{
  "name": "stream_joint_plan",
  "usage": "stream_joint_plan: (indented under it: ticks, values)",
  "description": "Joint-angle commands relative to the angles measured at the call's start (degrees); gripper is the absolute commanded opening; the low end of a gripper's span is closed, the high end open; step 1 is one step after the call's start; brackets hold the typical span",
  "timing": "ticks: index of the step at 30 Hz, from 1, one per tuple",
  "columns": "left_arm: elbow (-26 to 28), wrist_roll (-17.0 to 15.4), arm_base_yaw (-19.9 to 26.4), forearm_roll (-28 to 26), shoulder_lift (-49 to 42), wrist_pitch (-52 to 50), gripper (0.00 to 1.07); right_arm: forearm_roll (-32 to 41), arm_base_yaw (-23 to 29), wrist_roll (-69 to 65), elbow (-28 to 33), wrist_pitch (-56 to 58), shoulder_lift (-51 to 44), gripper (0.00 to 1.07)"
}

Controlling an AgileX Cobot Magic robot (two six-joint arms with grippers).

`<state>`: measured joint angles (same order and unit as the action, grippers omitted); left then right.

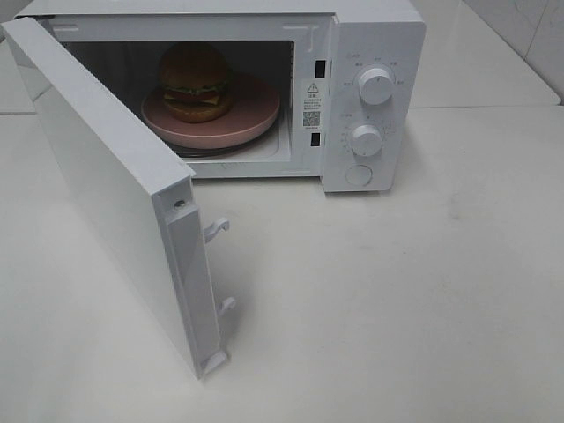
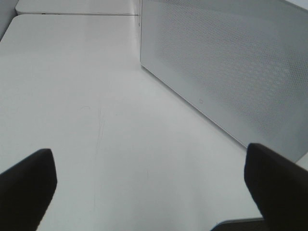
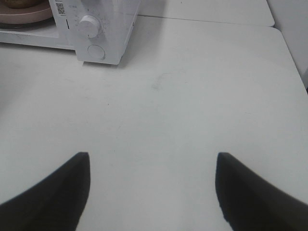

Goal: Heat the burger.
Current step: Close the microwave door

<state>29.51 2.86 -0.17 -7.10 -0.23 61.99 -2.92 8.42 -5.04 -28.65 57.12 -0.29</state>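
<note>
Left gripper [image 2: 150,159] and right gripper [image 3: 151,156] both hang over the white table [image 1: 397,308], jaws spread wide and gripping nothing. At the exterior view's left, the microwave door [image 1: 115,203] stands swung open. Beyond it, at upper centre, the burger [image 1: 196,81] sits on a pink plate [image 1: 256,119] inside the microwave [image 1: 405,44].

Bright, even light; soft shadows, slightly hazy.

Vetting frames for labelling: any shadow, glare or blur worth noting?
Exterior high: burger sits dim inside the shaded microwave, door throws a soft shadow on the table. Left wrist: dark fingers blurred. Right wrist: fingers likewise out of focus.
</note>
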Motion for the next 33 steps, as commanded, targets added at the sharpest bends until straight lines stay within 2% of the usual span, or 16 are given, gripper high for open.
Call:
stream_joint_plan:
  ticks: [1,33]
  values:
    - [0.06,-0.23,0.0,-0.4,-0.86,-0.57,0.98,-0.06,-0.29,-0.17,0.17,-0.17,-1.55,0.71]
    - [0.23,-0.11,0.0,-1.32,1.09,-0.97,0.98,0.0,-0.29,-0.11,0.17,-0.17,-1.55,0.71]
